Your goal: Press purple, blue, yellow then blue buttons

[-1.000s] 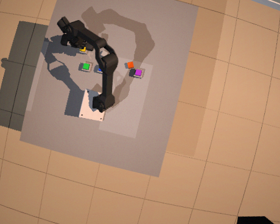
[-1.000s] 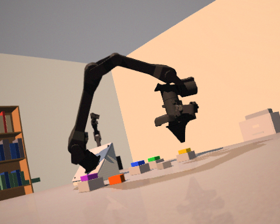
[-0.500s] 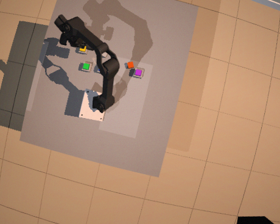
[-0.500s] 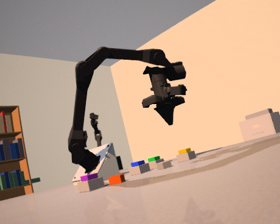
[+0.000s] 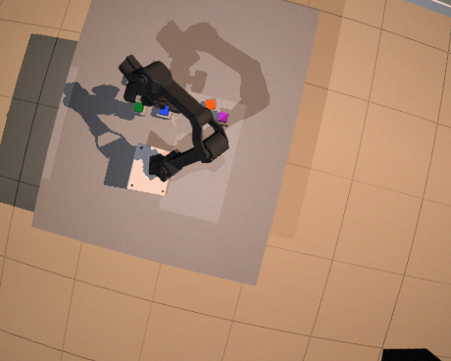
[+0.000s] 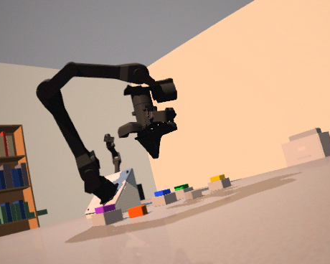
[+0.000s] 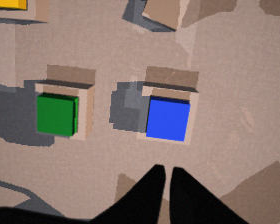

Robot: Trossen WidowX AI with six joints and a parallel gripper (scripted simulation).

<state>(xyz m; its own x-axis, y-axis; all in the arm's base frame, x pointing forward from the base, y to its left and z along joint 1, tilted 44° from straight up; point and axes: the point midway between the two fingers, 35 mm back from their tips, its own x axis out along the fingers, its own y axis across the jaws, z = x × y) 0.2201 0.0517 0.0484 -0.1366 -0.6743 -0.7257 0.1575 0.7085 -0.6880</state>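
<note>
My gripper [image 6: 155,156] [image 7: 166,174] is shut and empty, high above the table. In the wrist view its fingertips show just below the blue button [image 5: 164,111] [image 6: 162,193] [image 7: 168,119], which stands raised on its pale base. In the exterior view there is a wide gap between the tips and this button. The yellow button [image 6: 217,178] [image 7: 8,4] is at the top left corner of the wrist view; the arm hides it in the top view. The purple button [image 5: 223,117] [image 6: 105,208] is at the other end, out of the wrist view.
The green button [image 5: 138,107] [image 6: 181,186] [image 7: 57,115] stands beside the blue one. An orange block [image 5: 210,104] [image 6: 138,211] lies near the purple button. A tan block [image 6: 193,194] [image 7: 163,12] lies beyond the blue button. The arm's white base plate [image 5: 149,185] is behind.
</note>
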